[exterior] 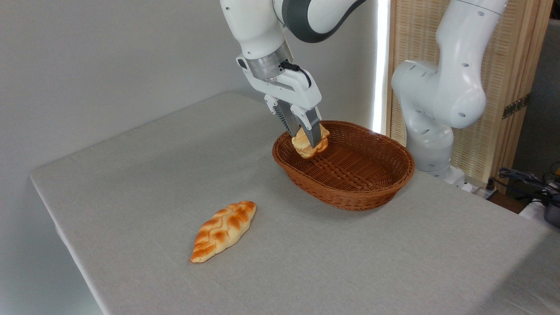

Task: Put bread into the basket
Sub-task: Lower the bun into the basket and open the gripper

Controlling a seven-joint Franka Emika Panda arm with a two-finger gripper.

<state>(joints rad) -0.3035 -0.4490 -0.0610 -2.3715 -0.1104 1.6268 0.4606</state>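
- Gripper point(304, 139) clamped on bun point(309, 144), fingers down either side, near tip in plain view against its side.
- Bun hangs over basket point(350, 192) interior, near left rim, looks clear of the woven floor. Likely held there for release inside the walls.
- Braided loaf point(224, 229) lies on table point(393, 262), well apart, not part of this.
- Remaining, by my read: lower a bit, open.

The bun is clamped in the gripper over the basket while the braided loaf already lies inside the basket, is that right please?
Not quite. The braided loaf lies on the table, left of the basket, as the camera view shows. The bun is indeed clamped in the gripper over the basket.
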